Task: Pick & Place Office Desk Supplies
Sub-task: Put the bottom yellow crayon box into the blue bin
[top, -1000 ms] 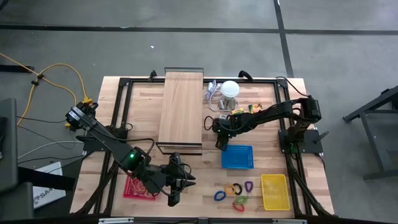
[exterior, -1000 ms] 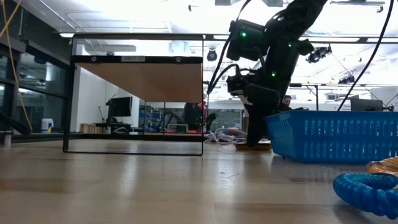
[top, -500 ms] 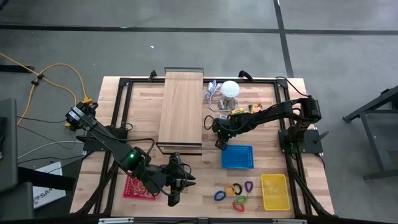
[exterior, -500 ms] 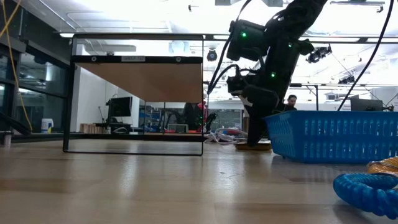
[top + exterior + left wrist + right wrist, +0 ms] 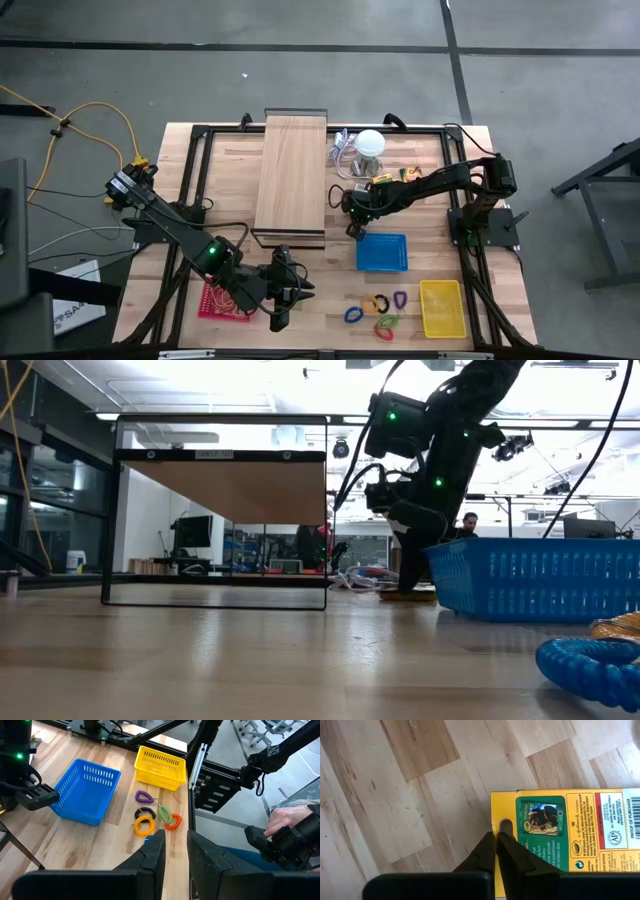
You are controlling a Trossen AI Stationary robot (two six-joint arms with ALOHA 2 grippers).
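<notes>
Nearest, at the near edge of the pale wooden tabletop point(image 5: 300, 215), the left hand point(image 5: 282, 318) waits with its fingers point(image 5: 152, 857) set a narrow gap apart and nothing between them; it hangs just right of a flat red mesh tray point(image 5: 222, 300), out of the working arm's way. To its right lie the coloured loop-shaped plastic clips point(image 5: 377, 310), blue, orange, purple, red and green, bunched loosely together, with a small yellow slotted plastic basket point(image 5: 441, 307) just right of them. These clips look like supplies not yet sorted, and the yellow basket sits close enough to be a likely bin for them.

Farther in, near the middle, stands a blue slotted plastic basket point(image 5: 382, 253). At its far-left corner the right hand point(image 5: 354, 230) points straight down at the tabletop. Its wrist view shows the fingers point(image 5: 487, 852) pinched fully together at the edge of a flat yellow-orange printed cardboard pack point(image 5: 570, 827) that lies on the wood. Whether the thin card is truly caught between the tips or they have closed on its edge without gripping it, I cannot tell. My guess is that the pack is meant for the blue basket beside it.

Farthest off, a long pale wooden board point(image 5: 292, 172) rests on a black metal frame to the left, and a white ball-like object point(image 5: 371, 143) with grey cable sits at the far edge.
</notes>
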